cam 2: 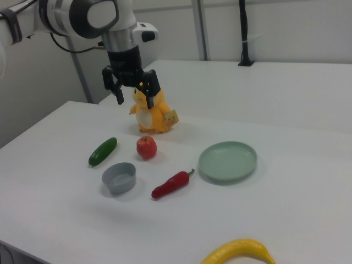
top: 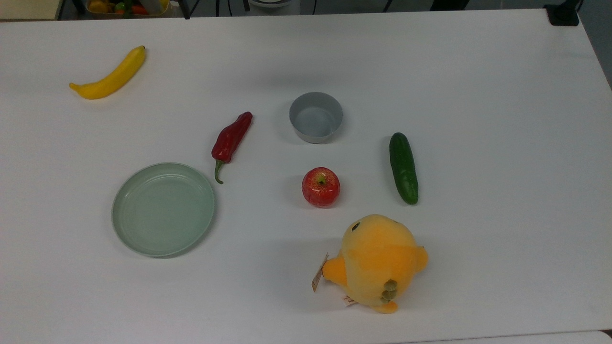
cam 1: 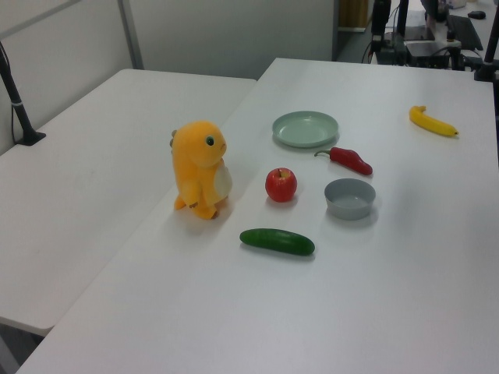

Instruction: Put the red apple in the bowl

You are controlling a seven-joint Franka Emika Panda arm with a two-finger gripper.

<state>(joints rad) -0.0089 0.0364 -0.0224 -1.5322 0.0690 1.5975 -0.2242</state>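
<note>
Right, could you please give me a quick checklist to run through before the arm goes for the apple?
1. Gripper open and holding nothing: ok.
2. Red apple standing free on the table, nothing touching it: ok.
3. Bowl upright with nothing in it: ok.
4. Path from apple to bowl free; chili pepper and cucumber lie off to either side in the top view: ok.
5. Plush toy apart from the apple: ok, though close.
6. Gripper directly above the apple: not ok; in the right view it hangs high by the plush toy.
</note>
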